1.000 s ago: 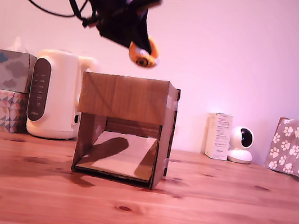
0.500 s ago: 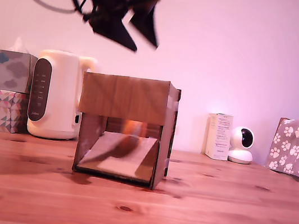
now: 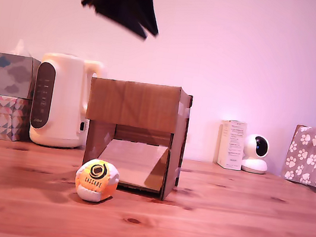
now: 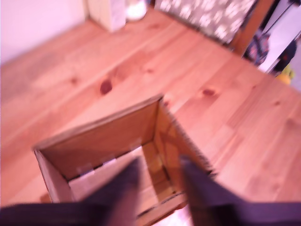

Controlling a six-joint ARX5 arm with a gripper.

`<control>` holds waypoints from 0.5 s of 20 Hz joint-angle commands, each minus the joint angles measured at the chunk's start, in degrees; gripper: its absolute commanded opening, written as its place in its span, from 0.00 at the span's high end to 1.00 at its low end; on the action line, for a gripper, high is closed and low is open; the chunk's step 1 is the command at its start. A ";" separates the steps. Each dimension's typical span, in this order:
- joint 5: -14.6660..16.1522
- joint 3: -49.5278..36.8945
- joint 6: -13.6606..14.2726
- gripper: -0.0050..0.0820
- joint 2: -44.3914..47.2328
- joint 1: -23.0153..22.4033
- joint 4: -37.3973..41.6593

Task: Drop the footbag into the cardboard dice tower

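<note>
On the wooden table [image 3: 219, 224], nearest the exterior camera, the footbag [image 3: 96, 180] rests (logo forward) just before the cardboard dice tower [image 3: 134, 136], at its left front corner in that view. High above, the gripper [image 4: 160, 181] hangs empty, fingers [image 4: 127, 188] parted, over the tower's open top.
</note>
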 commanded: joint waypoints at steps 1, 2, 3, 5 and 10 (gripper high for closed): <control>0.35 -3.08 0.26 0.97 -2.36 0.11 2.08; 0.72 -4.72 0.24 0.97 -3.63 0.11 3.91; 1.07 -6.27 0.24 0.97 -4.79 0.11 5.01; 1.62 -10.36 0.15 0.97 -7.52 0.28 7.87; 3.13 -24.15 -1.29 0.97 -15.56 1.90 18.05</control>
